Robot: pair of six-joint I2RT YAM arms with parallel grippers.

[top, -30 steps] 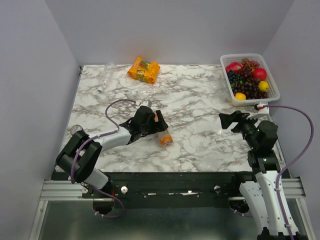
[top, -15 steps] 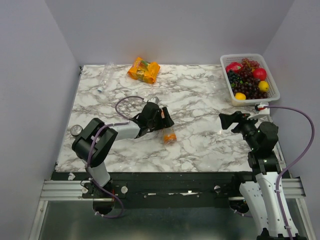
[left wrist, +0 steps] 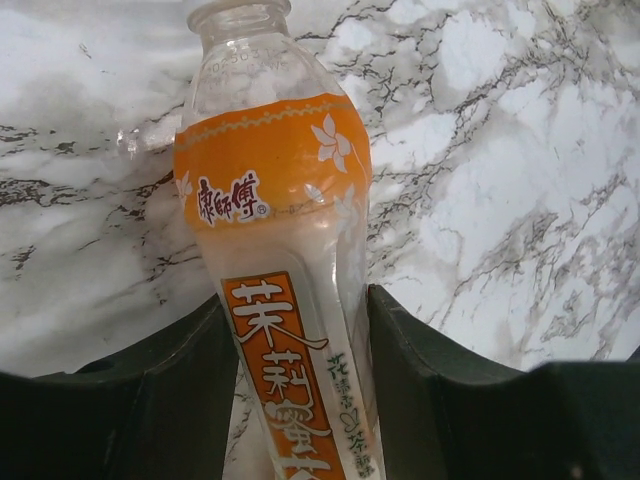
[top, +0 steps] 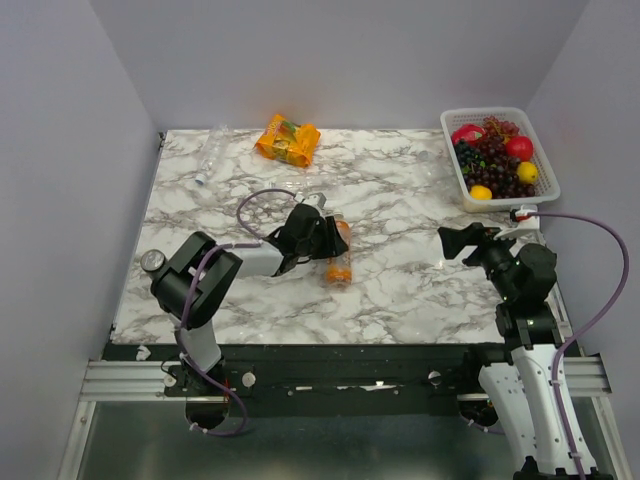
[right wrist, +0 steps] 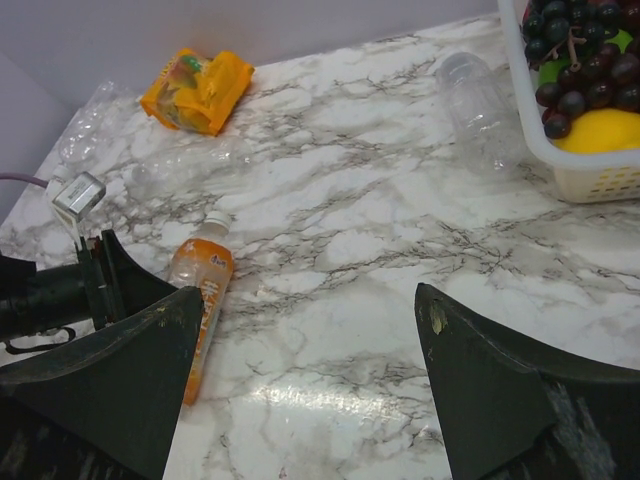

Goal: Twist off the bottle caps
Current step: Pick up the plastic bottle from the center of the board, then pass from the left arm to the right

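An orange bottle point(top: 338, 268) with an orange label lies on its side on the marble table point(top: 400, 280), left of centre. My left gripper point(top: 322, 240) is shut on its body, and in the left wrist view both fingers press the orange bottle point(left wrist: 275, 230). Its white cap point(left wrist: 238, 12) points away from the wrist, still on the neck, and the same cap point(right wrist: 218, 222) shows in the right wrist view. My right gripper point(top: 466, 243) hovers open over the right side with nothing between its fingers. Clear bottles lie at the far left point(top: 210, 152), mid-table point(right wrist: 190, 168) and by the basket point(right wrist: 478, 105).
An orange snack packet point(top: 288, 138) lies at the back of the table. A white basket point(top: 497, 111) of fruit stands at the back right corner. Grey walls close in the table on three sides.
The left gripper has slid right along the table and closed from wide open onto the orange bottle, which has shifted a little right and turned. The right arm has not moved.
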